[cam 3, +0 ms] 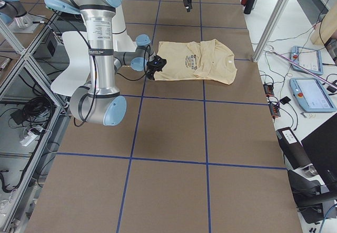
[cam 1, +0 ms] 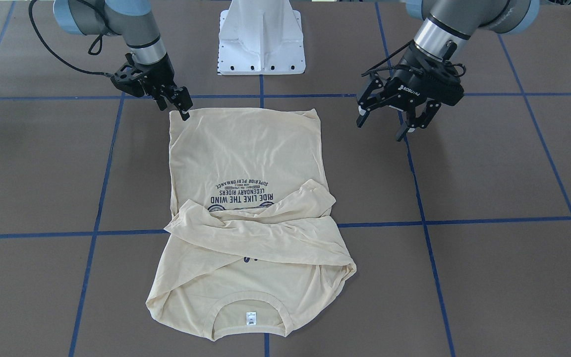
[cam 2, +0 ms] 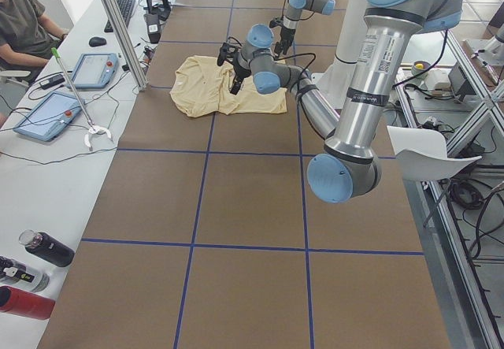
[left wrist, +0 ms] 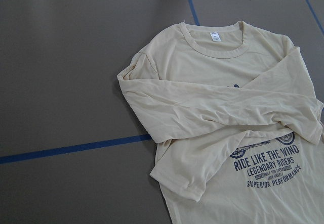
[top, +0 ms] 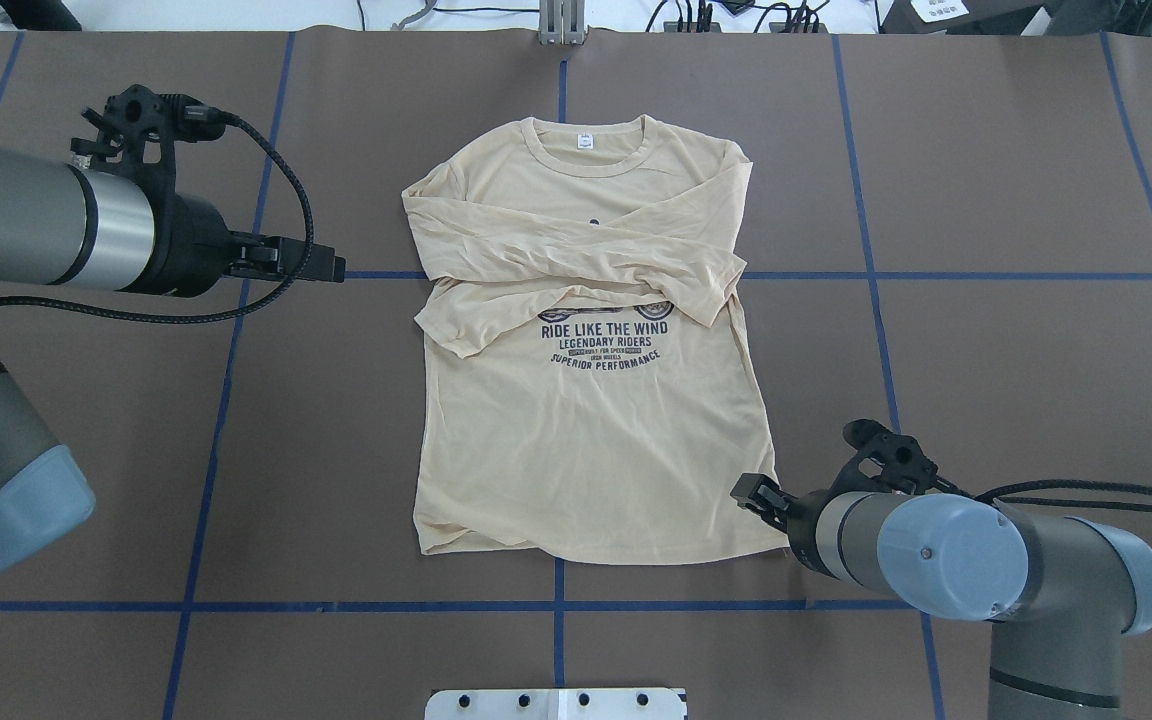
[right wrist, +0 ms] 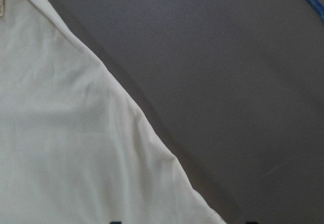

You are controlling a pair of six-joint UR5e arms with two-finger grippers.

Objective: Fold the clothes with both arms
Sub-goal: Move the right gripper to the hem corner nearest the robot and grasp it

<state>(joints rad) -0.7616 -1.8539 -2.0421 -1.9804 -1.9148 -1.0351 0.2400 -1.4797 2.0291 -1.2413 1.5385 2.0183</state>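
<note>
The pale yellow long-sleeved T-shirt (cam 1: 246, 158) (top: 586, 440) lies flat, print side up, with its collar and white neck label (top: 586, 142) away from the robot. Both sleeves are folded across the chest and partly cover the navy print (left wrist: 266, 163). My right gripper (cam 1: 174, 105) (top: 751, 493) is low at the hem's corner on the robot's right. Its jaws are apart, and the right wrist view shows the shirt's edge (right wrist: 66, 148) running between them. My left gripper (cam 1: 383, 126) (top: 326, 268) is open and empty, hovering over bare table beside the shirt at sleeve height.
The white pedestal base (cam 1: 261, 39) stands just behind the hem. Blue tape lines (top: 866, 275) grid the brown table. A side bench with tablets (cam 2: 51, 113), bottles (cam 2: 31, 254) and a seated operator (cam 2: 24, 18) runs along the table's far edge.
</note>
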